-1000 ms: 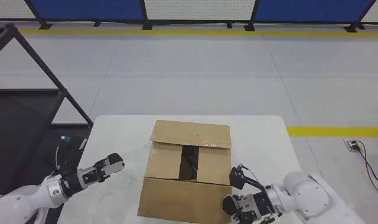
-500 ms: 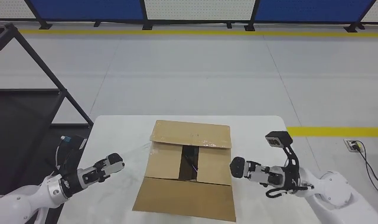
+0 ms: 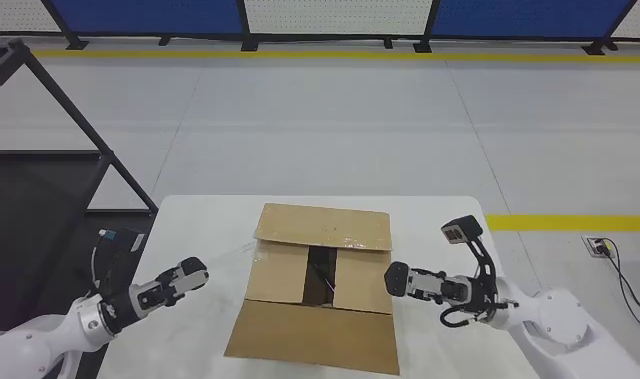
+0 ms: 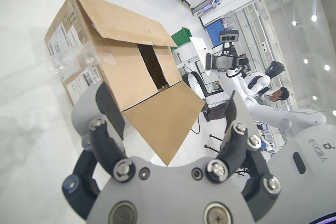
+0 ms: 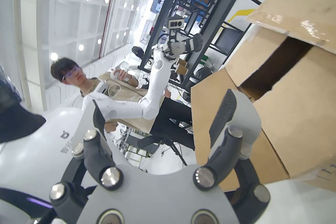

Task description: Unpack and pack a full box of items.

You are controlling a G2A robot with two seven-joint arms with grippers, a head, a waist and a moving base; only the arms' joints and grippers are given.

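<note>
A brown cardboard box (image 3: pixel 355 279) stands mid-table. Its far flap (image 3: pixel 322 226) lies inward over the top, its near flap (image 3: pixel 312 339) is folded outward, and the two inner flaps leave a dark slot (image 3: pixel 320 276) between them. My right gripper (image 3: pixel 397 279) hovers open by the box's right side, holding nothing; in the right wrist view it (image 5: pixel 161 114) faces the box (image 5: pixel 288 104). My left gripper (image 3: pixel 190 276) is open over the table left of the box and apart from it. From the left wrist, that gripper (image 4: pixel 168 107) points at the box (image 4: pixel 126 67), where clear tape (image 4: pixel 71 59) hangs off a side.
The white table (image 3: pixel 200 219) has bare room on both sides of the box. A black metal rack (image 3: pixel 60 159) stands just beyond its left edge. The table's right edge lies close behind my right arm.
My right gripper has risen from the box's near right corner to its right side. The near flap has swung back up a little. My left arm has hardly moved.
</note>
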